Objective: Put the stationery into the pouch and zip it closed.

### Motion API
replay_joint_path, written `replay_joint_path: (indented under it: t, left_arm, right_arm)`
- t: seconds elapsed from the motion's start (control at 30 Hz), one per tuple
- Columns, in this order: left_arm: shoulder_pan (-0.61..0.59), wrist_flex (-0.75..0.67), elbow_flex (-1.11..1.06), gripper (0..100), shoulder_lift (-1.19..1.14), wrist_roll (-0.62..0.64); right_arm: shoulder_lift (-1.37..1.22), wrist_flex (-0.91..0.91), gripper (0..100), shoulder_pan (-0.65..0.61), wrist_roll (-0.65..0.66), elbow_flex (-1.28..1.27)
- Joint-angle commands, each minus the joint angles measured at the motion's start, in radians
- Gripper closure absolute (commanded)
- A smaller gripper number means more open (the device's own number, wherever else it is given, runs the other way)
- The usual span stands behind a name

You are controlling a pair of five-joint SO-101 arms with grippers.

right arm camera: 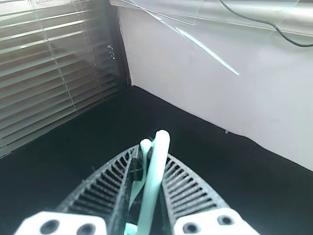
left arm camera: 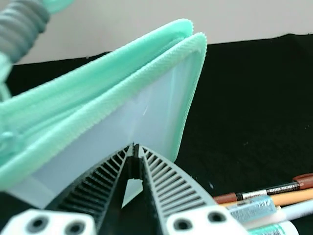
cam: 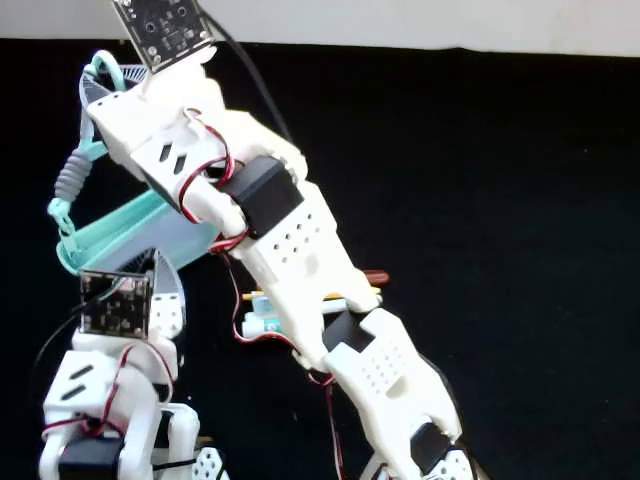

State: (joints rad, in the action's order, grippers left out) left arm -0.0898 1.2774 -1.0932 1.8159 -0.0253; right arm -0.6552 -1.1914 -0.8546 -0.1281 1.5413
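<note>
Pouch [left arm camera: 146, 117] smooth plastic, trim [left arm camera: 146, 76] prob. woven cloth.

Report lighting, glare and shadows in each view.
High view: black table swallows shadows; white right arm evenly lit. Left wrist view: pouch glows through its clear panel, no glare. Right wrist view: light bands on the blinds, pale streak across the wall.

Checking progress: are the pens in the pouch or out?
Out: the pens lie on the table, outside the pouch.
</note>
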Motion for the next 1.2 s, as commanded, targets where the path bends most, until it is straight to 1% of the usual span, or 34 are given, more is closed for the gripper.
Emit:
replay_joint_path:
  t: [0.0,0.1,0.2,0.37,0.6,0.7,0.87,0.97,1.07,1.17]
  left_arm:
    - [-0.004,0.104,0.119,99,-0.001,-0.009]
    - [-0.004,0.187,0.251,99,-0.001,-0.009]
    - [-0.004,0.230,0.349,99,-0.001,-0.009]
    - [-0.008,0.226,0.430,99,-0.001,-0.009]
    - [-0.024,0.227,0.630,99,-0.008,-0.003]
    - [-0.093,0.210,0.641,99,-0.008,-0.009]
    - [-0.229,0.143,0.634,99,-0.012,-0.009]
    - [-0.274,0.114,0.613,99,-0.012,-0.009]
    - [-0.318,0.112,0.545,99,-0.015,-0.009]
    - [-0.340,0.112,0.512,99,-0.070,-0.009]
  right_arm:
    - [0.008,0.021,99.3,0.013,-0.011,0.018]
    - [0.008,0.021,99.3,0.013,-0.011,0.018]
    - [0.007,0.021,99.3,0.010,-0.011,0.018]
    - [0.007,0.030,99.3,0.008,-0.011,0.016]
    - [0.007,0.035,99.3,0.007,-0.012,0.016]
    - [0.007,0.035,99.3,-0.008,-0.012,0.016]
    - [0.007,0.033,99.3,-0.027,-0.012,0.016]
    - [0.008,0.031,99.3,-0.027,-0.012,0.016]
    - [0.008,0.030,99.3,-0.027,-0.012,0.016]
    - [0.008,0.027,99.3,-0.027,-0.012,0.016]
